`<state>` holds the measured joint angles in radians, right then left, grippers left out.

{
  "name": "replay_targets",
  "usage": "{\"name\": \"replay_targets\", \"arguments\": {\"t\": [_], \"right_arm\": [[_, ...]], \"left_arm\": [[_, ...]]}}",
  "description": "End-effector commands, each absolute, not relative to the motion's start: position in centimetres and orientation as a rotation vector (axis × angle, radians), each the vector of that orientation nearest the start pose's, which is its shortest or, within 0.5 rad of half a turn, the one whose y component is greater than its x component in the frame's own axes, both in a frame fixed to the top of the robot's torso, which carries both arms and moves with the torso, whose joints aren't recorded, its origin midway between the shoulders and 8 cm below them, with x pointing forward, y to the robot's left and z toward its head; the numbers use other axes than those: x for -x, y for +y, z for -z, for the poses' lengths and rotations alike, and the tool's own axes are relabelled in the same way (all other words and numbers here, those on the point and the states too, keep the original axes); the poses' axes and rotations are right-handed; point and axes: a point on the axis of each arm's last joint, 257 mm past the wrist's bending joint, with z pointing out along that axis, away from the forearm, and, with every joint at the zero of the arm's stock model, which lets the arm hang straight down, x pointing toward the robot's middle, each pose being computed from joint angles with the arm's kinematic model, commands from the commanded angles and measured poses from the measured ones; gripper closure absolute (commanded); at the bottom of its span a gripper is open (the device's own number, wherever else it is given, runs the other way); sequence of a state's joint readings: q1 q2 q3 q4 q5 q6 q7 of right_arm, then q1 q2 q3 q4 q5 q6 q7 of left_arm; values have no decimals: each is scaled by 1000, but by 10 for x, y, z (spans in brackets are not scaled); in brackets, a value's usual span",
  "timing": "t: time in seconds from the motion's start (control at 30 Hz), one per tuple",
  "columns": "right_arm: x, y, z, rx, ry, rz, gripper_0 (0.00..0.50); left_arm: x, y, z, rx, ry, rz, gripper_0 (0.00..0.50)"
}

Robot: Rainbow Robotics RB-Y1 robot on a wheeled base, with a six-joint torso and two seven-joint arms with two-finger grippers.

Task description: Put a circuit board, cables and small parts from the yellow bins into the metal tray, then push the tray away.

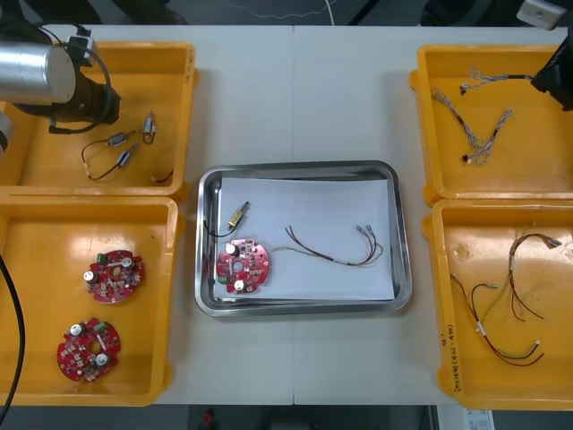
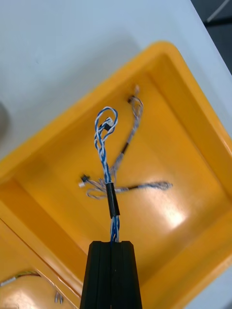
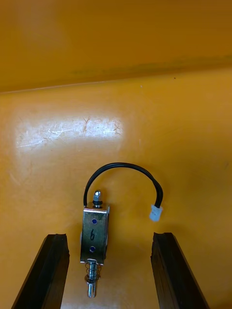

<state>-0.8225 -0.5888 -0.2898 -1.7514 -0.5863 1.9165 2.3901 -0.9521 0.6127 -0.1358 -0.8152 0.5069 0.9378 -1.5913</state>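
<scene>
At frame centre, tray (image 1: 300, 167) holds a board (image 1: 243, 265), red-yellow cable (image 1: 336, 248) and metal part (image 1: 237, 214). Upper right, right gripper (image 2: 114, 244) fingers are clamped on a blue-white cable (image 2: 105, 159) above its bin (image 2: 193, 145). Upper left, left gripper (image 3: 110, 236) fingers stand apart around a second part (image 3: 94, 227). Pushing the tray remains.

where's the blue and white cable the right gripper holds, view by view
front view: held cable runs across the far right yellow bin from the right gripper.
right wrist view: extends from the shut fingers, over another cable in that bin.
left wrist view: far left yellow bin instead; small metal part between left gripper's open fingers.
shared landmark: far right yellow bin.
</scene>
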Motion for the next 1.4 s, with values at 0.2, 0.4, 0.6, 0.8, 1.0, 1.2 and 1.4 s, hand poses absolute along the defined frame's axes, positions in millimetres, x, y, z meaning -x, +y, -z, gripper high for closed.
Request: {"name": "replay_targets", "arguments": {"t": [0.2, 0.4, 0.6, 0.8, 1.0, 1.2, 1.4], "right_arm": [[-510, -214, 31, 1403, 1972, 277, 500], [-496, -162, 49, 1554, 1893, 247, 500], [-482, -128, 71, 1675, 1857, 204, 500], [-464, -103, 107, 1793, 1860, 179, 500], [-464, -80, 132, 1825, 1828, 198, 500], [-468, -64, 157, 1843, 1845, 158, 500], [-477, -52, 180, 1843, 1847, 128, 500]], "left_arm": [[-704, 357, 135, -252, 2208, -242, 0], [-705, 358, 145, -268, 2209, -258, 0], [-704, 357, 148, -266, 2212, -250, 0], [-703, 357, 149, -268, 2215, -250, 500], [-702, 359, 152, -265, 2219, -250, 500], [-700, 364, 151, -263, 2225, -259, 500], [-692, 374, 144, -244, 2265, -247, 500]]}}
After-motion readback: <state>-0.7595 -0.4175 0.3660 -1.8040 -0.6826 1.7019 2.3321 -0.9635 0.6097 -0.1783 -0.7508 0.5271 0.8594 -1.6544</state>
